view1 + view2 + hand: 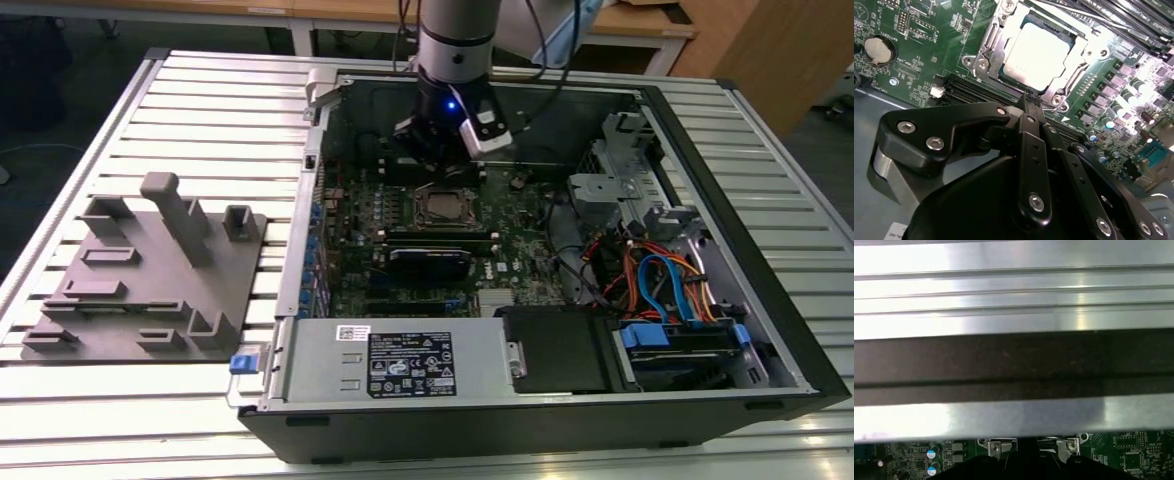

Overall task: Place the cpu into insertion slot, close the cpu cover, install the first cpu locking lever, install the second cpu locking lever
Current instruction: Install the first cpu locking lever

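Ribbed metal table [174, 110] carries the open computer case [747, 200]; claw [1031, 102] pinched narrow above the cpu [1036, 55].

Exterior view: high, angled down. Both wrist views close; share insertion slot [1036, 57] hardware.

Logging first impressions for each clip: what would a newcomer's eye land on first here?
Most likely the open computer case lying on the slatted table, with the robot arm reaching down into it. In the second wrist view the black claw, fingers together, sits just at the edge of the cpu cover, which lies closed around the pale cpu. A grey fixture plate sits at the exterior view's left.
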Robot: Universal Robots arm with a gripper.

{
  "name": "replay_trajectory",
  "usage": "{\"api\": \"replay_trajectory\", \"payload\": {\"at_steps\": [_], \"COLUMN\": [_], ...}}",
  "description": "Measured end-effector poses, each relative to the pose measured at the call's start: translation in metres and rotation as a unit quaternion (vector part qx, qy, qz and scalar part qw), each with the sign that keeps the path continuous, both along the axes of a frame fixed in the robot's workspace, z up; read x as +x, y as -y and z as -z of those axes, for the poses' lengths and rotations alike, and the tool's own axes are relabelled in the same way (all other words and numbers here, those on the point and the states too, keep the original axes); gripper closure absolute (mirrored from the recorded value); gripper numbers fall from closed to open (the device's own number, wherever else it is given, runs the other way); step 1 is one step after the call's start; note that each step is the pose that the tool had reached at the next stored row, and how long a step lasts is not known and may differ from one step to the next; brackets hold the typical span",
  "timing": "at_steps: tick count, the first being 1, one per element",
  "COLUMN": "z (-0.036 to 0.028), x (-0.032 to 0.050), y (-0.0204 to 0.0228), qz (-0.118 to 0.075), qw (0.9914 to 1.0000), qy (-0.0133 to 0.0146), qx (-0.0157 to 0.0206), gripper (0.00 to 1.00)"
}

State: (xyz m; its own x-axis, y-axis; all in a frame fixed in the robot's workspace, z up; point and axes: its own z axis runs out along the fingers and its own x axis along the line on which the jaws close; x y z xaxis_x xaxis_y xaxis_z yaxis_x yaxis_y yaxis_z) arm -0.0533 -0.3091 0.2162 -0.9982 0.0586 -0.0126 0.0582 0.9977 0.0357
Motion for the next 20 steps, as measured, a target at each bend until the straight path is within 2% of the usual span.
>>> {"api": "replay_trajectory", "payload": {"at_steps": [9, 15, 20], "z": [-0.0067, -0.0068, -0.0067], "x": [-0.0027, -0.0026, 0.0004], "y": [-0.0001, -0.0018, -0.004], "qz": [0.0, 0.0, 0.0], "qw": [1.0, 0.99999, 0.99999], "qy": [0.0003, 0.0004, 0.0004], "qx": [0.0021, 0.0051, 0.0053], "gripper": [0.89, 0.89, 0.89]}}
